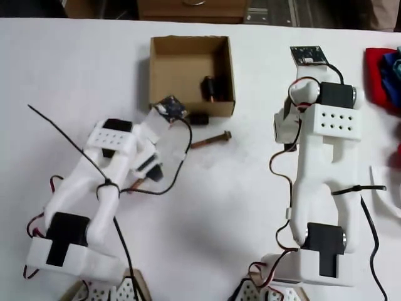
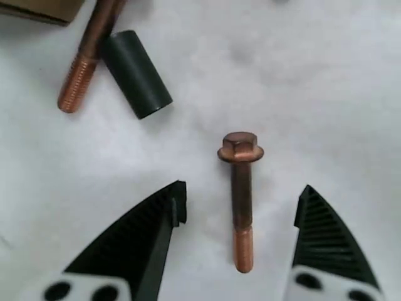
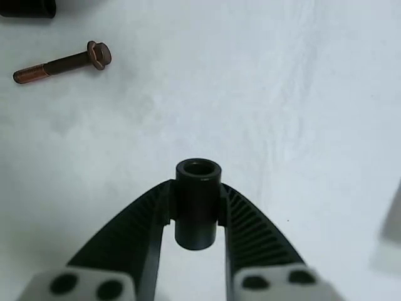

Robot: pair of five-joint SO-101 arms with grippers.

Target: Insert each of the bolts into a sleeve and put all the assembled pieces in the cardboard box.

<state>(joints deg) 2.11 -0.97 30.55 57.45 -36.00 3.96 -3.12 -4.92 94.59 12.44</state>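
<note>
My left gripper (image 2: 243, 191) is open, and a copper bolt (image 2: 240, 200) lies on the white table between its fingers, head pointing away. Beyond it, a second bolt (image 2: 84, 66) and a black sleeve (image 2: 136, 74) lie beside the cardboard box (image 2: 37, 9). My right gripper (image 3: 197, 200) is shut on an upright black sleeve (image 3: 198, 188), bore facing up. In the high view a bolt (image 1: 211, 139) and a sleeve (image 1: 199, 118) lie just in front of the cardboard box (image 1: 161, 63), which holds one dark assembled piece (image 1: 210, 88). The right wrist view also shows this bolt (image 3: 62, 63).
The left arm (image 1: 113, 150) reaches toward the box's front corner and the right arm (image 1: 326, 163) stands to the right of it. Red cloth (image 1: 382, 69) and a white object (image 1: 388, 194) sit at the right edge. Loose black cables trail near both arms.
</note>
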